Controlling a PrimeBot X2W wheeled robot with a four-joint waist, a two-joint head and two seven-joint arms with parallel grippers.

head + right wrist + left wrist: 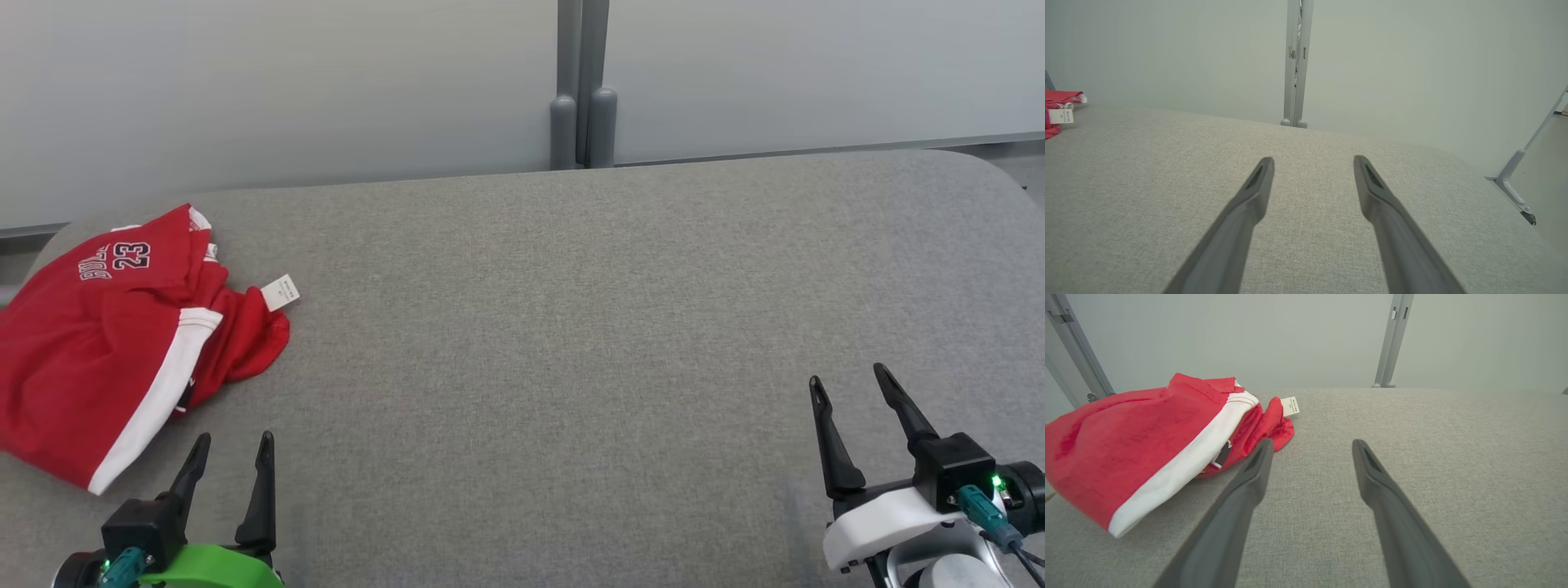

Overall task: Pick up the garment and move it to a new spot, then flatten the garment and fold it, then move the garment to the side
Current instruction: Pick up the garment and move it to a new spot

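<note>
Jaws spread; garment near left gripper

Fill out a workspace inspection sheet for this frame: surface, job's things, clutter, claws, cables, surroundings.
Surface: grey fabric tabletop, rounded corners.
Job's things: red garment with white stripe and "23" print, bunched at the left edge, not flat; white tag sticking out.
Clutter: nothing seen.
Claws: left claw open, close beside the garment; right claw open, holding nothing.
Cables: right-wrist teal plug with dark lead; left-wrist teal plug.
Surroundings: pale wall panels and grey post behind the tabletop.
</note>
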